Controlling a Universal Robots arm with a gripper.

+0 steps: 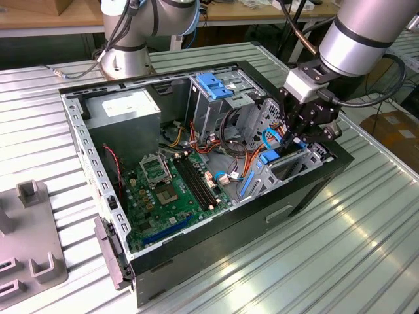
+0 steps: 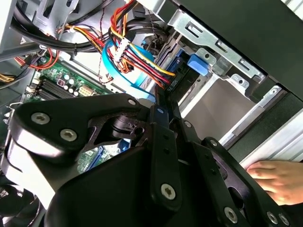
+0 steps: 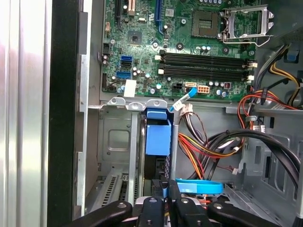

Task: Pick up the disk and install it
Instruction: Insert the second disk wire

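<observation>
1. Motherboard (image 1: 167,190) lies at 9 o'clock in the open computer case (image 1: 314,190).
2. Blue bracket (image 1: 211,84) tops the drive cage at 12 o'clock.
3. Cable bundle (image 1: 239,140) crowds the centre.
4. Gripper (image 1: 291,134), at 3 o'clock, pinches the disk (image 3: 157,137), edge-on in the lower bay.
5. Person's hand (image 2: 279,177) rests outside the case.
</observation>
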